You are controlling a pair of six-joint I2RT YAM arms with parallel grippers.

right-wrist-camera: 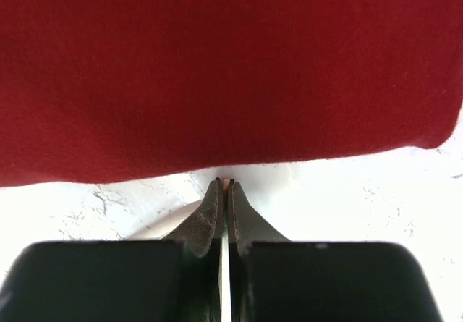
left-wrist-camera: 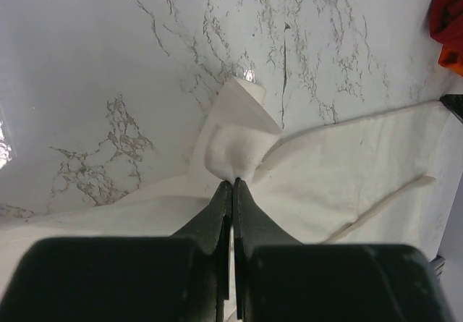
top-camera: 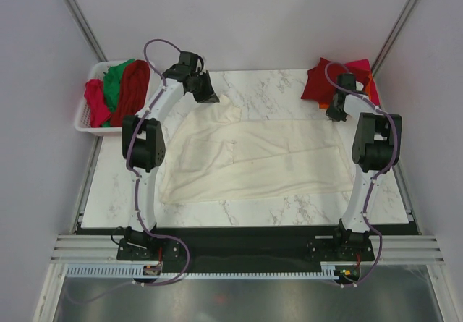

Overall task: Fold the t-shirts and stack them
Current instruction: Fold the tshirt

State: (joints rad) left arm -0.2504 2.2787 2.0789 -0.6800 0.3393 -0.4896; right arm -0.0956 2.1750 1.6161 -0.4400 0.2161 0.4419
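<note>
We see the cream t-shirt [top-camera: 253,159] lying spread over the middle of the marble table [top-camera: 108,192]. Its long axis runs from the table's left side to its right side, and its near hem slants slightly toward the table's near left corner. We cannot tell which way the collar faces. One corner of the cloth is drawn into a peak pointing toward the table's far left.

The left gripper [left-wrist-camera: 232,184] is clamped on that peak, with a small puff of fabric bunched just past its closed tips.

At the shirt's other far corner, toward the table's far right, the right gripper [right-wrist-camera: 224,184] has its fingers pressed together at the cloth's edge. We cannot tell whether any fabric is pinched.

Just beyond it, in the table's far right corner, sits a folded red shirt [top-camera: 322,79] with an orange garment [top-camera: 371,85] showing beneath.

In the table's far left corner stands a white basket [top-camera: 81,119] holding red, green and pink clothes.
</note>
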